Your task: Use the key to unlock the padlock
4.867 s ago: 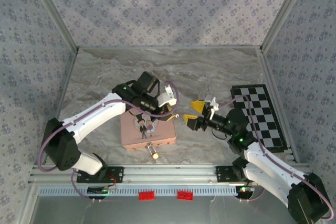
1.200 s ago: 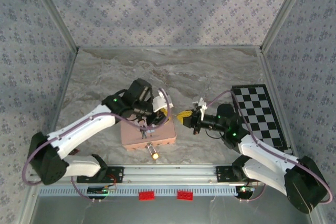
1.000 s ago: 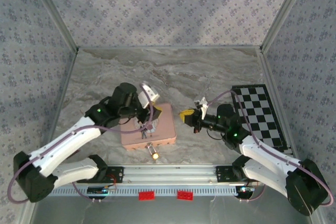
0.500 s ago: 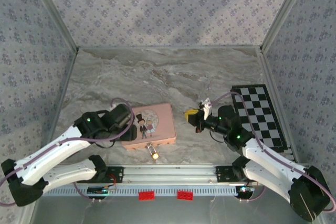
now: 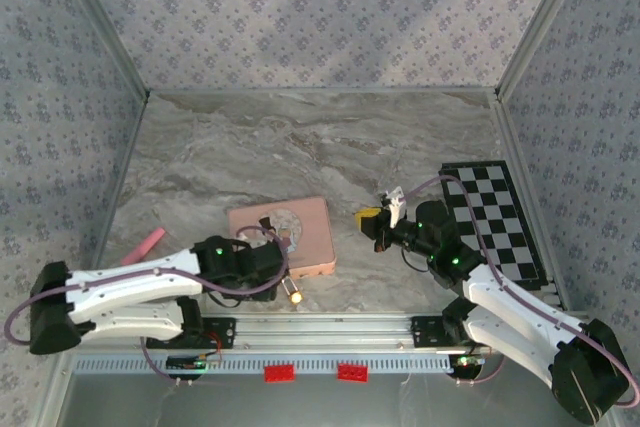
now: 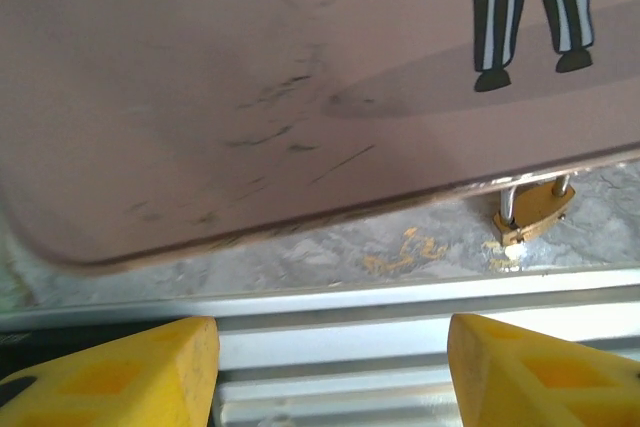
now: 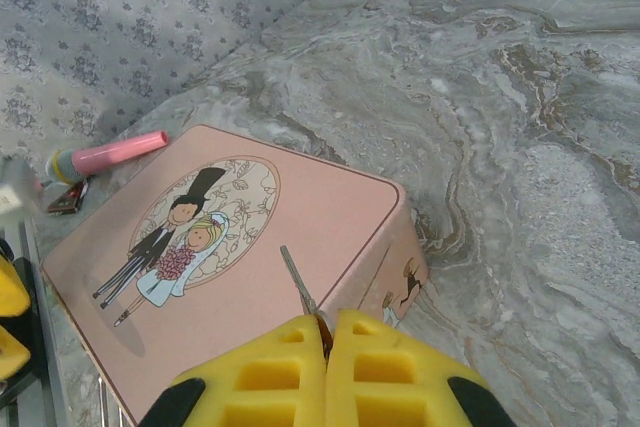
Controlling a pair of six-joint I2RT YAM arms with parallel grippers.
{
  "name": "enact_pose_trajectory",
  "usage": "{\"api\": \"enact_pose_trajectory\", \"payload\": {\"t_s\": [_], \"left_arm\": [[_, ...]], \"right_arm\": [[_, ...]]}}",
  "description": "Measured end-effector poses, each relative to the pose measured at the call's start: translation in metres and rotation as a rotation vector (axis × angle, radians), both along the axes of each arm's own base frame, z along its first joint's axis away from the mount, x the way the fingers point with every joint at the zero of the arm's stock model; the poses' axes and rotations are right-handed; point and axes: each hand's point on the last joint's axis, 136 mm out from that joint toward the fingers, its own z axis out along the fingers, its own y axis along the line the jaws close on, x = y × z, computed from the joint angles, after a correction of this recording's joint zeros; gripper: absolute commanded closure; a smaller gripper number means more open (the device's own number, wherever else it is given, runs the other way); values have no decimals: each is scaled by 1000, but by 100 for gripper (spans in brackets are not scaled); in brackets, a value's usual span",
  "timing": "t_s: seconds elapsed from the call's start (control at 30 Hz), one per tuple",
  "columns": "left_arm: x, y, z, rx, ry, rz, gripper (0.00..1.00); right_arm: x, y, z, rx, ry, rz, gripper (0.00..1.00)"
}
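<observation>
Brass-gold padlock [image 6: 532,209] lies on the marbled table [image 5: 400,147], its shackle hooked at the near edge of a scuffed pink rectangular box [image 5: 305,237]. Our left arm stretches low along the near rail, its yellow end effector [image 6: 330,357] released, fingers spread. Our right arm bends right of the box, end effector [image 7: 327,332] clenched on the thin dark metal key [image 7: 297,282].

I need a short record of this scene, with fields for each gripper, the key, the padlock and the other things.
left gripper: open, empty, low at the near edge of the box
right gripper: shut on the key, right of the box
padlock: hangs at the box's near edge, untouched
key and padlock: apart
other: pink pen left of the box; checkerboard on the right
</observation>
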Motion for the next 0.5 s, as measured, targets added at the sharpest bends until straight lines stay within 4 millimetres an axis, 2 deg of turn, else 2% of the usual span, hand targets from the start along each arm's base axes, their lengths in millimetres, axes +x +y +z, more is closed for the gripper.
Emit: {"api": "enact_pose_trajectory", "payload": {"t_s": [0.2,0.3,0.4,0.5], "left_arm": [[14,-23,-5,-52,-53,26,35],[21,-27,-13,-77,-50,49,36],[37,-30,-29,-87,-54,79,36],[55,-34,-33,-87,-76,63,35]], "right_arm": [[0,0,-1,-1,2,-1,100],[1,-1,-1,-2,4,-7,100],[2,-1,-1,0,8,-11,100],[3,-2,-1,-2,7,-18,100]]}}
